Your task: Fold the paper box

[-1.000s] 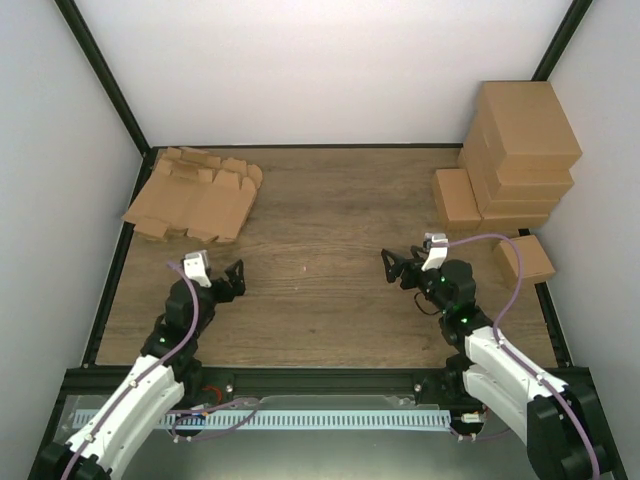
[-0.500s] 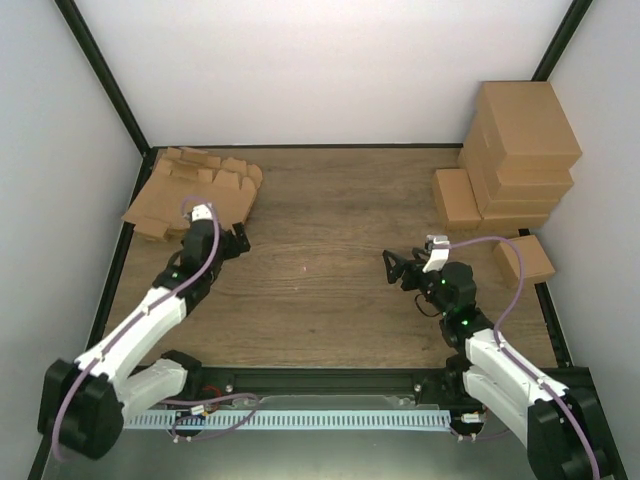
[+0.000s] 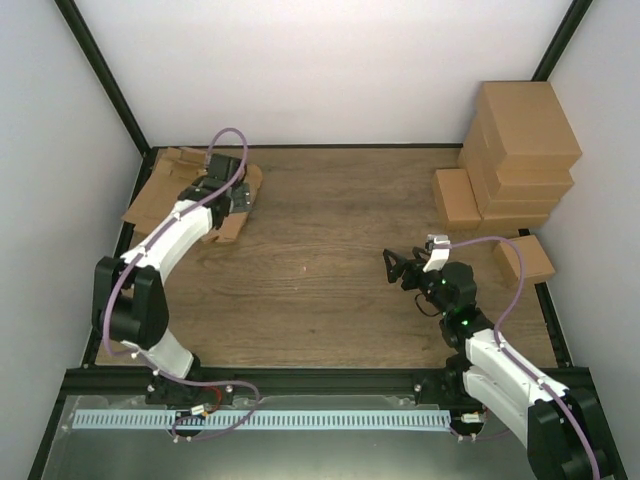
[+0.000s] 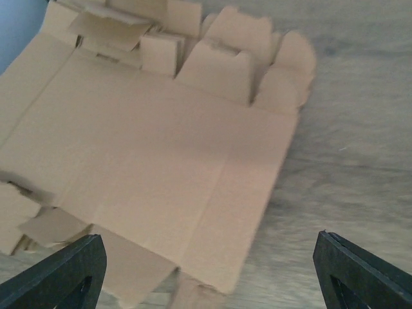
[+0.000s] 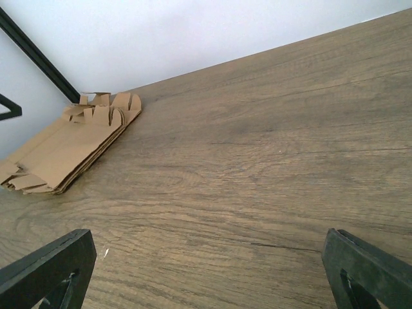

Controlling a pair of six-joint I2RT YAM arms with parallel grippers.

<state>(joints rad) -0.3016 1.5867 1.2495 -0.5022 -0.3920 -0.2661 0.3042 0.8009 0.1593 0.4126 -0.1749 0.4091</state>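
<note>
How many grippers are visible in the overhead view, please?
2. The left gripper hovers over the flat paper box pile at the far left; the right gripper is above the table, right of centre.

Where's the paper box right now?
In the top view, the paper box lies flat at the far left corner of the table, under the left claw.

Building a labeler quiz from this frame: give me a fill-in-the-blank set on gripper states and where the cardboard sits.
The left gripper is over the stack of flat brown cardboard die-cut box blanks with its jaws ____.
That stack lies at the far ____ corner of the wooden table.
The right gripper, open, holds ____.
The closed brown cardboard cartons are piled at the far ____ side.
Missing words: open; left; nothing; right.
</note>
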